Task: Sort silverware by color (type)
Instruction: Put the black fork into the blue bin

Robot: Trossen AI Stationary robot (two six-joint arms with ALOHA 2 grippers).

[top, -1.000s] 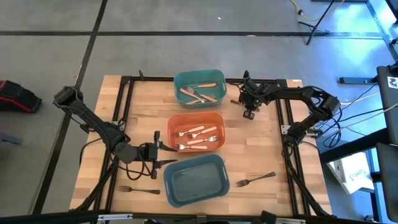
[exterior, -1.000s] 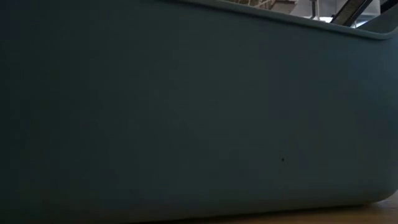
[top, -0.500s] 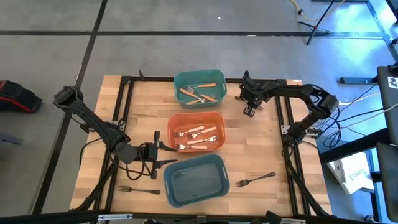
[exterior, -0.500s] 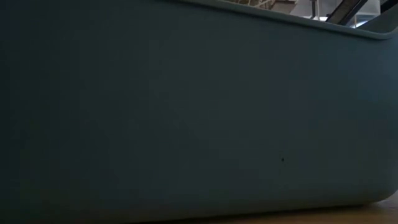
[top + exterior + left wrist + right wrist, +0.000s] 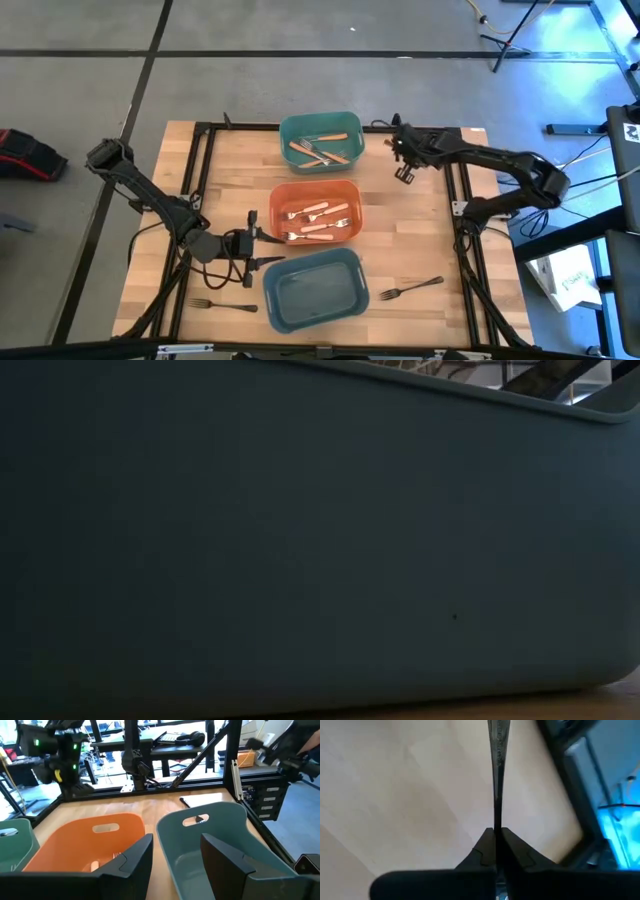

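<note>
My right gripper (image 5: pixel 405 166) is to the right of the teal bin (image 5: pixel 320 122), near the table's far right; it is shut on a dark grey metal fork (image 5: pixel 495 775), seen edge-on in the right wrist view. My left gripper (image 5: pixel 256 248) is open and touches nothing, beside the left ends of the orange bin (image 5: pixel 317 190) and the blue-grey bin (image 5: pixel 315 300). Brown-handled forks (image 5: pixel 320 151) lie in the teal bin and cream-handled forks (image 5: pixel 318 221) in the orange one. Two dark forks lie flat on the table, one (image 5: pixel 410 289) right of the blue-grey bin and one (image 5: pixel 214 304) left of it. My right gripper pinches the dark grey fork between its two fingers (image 5: pixel 482 847), holding one end (image 5: pixel 495 822). The fork runs straight out past the fingertips, in line with them. The table's wood shows behind it; whether its far end touches the wood I cannot tell.
The blue-grey bin's wall (image 5: pixel 300 540) fills the low view. The left wrist view looks over the orange bin (image 5: pixel 75 837) and the blue-grey bin (image 5: pixel 220 827) between its fingers. A black frame (image 5: pixel 452 185) runs along the table's sides. Bare wood lies right of the orange bin.
My right gripper has moved a little toward the table's far edge with the fork, while that arm's elbow has swung out toward the right. The left arm and the bins have stayed where they were.
</note>
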